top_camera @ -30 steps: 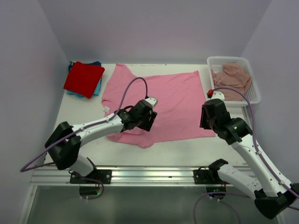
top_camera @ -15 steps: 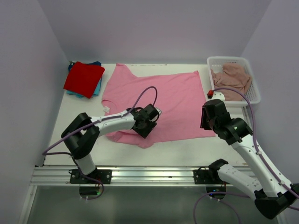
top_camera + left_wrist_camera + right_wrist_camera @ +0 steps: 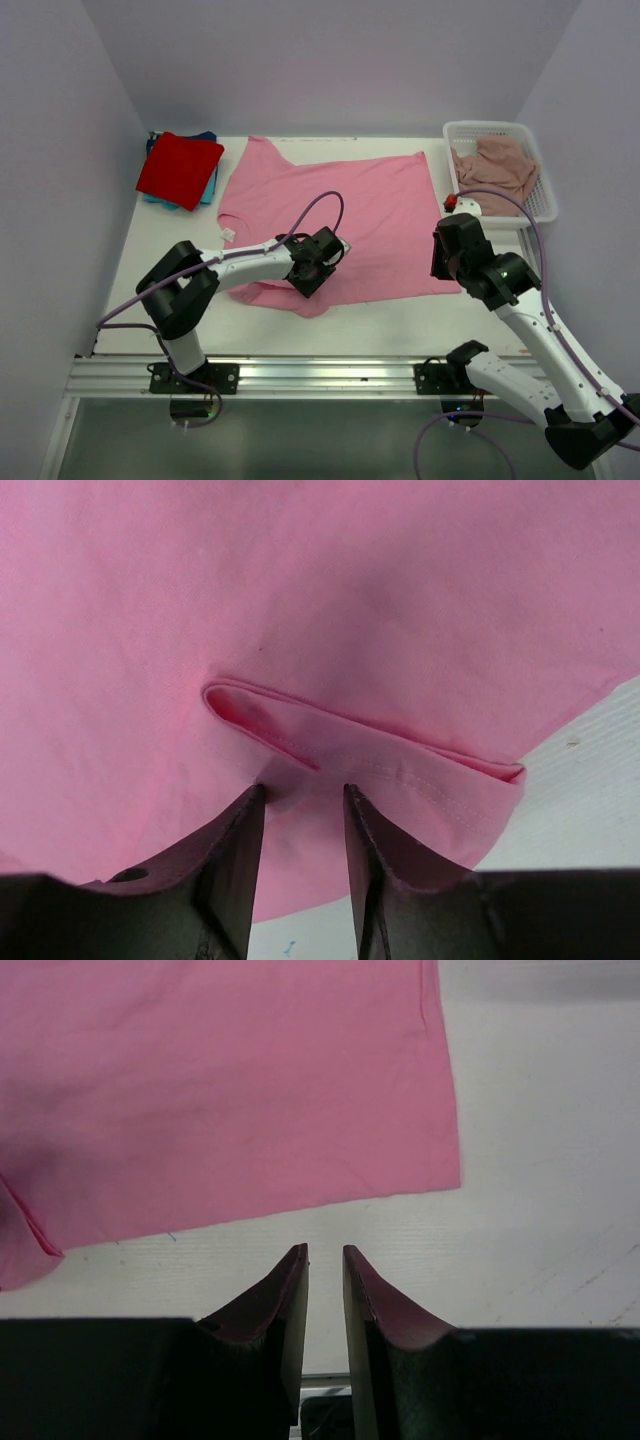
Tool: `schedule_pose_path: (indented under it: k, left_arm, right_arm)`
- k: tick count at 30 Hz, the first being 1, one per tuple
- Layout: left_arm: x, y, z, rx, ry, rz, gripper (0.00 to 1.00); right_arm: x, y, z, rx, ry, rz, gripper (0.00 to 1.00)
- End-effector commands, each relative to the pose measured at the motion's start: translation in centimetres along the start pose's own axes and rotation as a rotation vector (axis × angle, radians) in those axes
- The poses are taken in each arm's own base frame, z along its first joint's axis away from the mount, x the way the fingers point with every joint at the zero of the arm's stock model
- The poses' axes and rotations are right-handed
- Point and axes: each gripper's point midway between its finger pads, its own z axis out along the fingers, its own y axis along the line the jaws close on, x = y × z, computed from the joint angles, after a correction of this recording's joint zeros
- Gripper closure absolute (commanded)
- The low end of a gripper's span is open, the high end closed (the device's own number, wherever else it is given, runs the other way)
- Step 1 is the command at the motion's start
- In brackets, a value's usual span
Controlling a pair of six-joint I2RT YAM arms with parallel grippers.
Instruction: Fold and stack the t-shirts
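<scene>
A pink shirt (image 3: pixel 340 215) lies spread flat in the middle of the white bench (image 3: pixel 400 315), its neck toward the left and its hem toward the right. The near sleeve (image 3: pixel 360 750) is turned over onto the body of the shirt and makes a soft fold.

The left gripper (image 3: pixel 318 265) is low over this near part of the shirt. In the left wrist view its fingers (image 3: pixel 235 850) are a little apart, the tips on the pink cloth just before the fold. No cloth is gathered between them, so they are released.

The right gripper (image 3: pixel 447 250) is beside the right edge of the shirt, over the bare bench. In the right wrist view its fingers (image 3: pixel 285 1290) are almost together, with only a thin slit between them, and they hold nothing. The near right corner of the shirt lies just beyond the tips.

At the far left corner a folded red shirt (image 3: pixel 180 168) rests on a blue one (image 3: pixel 155 200). At the far right stands a white basket (image 3: pixel 487 125) with a crumpled beige cloth (image 3: pixel 495 165) inside.
</scene>
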Motion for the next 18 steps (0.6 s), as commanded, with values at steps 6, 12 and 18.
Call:
schedule_pose_path:
  k: [6,12,18]
  left_arm:
    - [-1.6,-0.2,0.5,0.005,-0.04,0.036,0.61]
    - [-1.8,0.4,0.7,-0.026,-0.042,0.038,0.62]
    - [-3.2,1.1,-0.2,-0.061,-0.086,0.032,0.69]
  right_arm:
    - [-1.0,-0.2,-1.1,-0.004,-0.038,0.025,0.79]
    - [-1.1,-0.3,-1.4,-0.005,-0.046,0.029,0.83]
    - [-1.1,-0.3,-1.5,-0.007,-0.047,0.031,0.86]
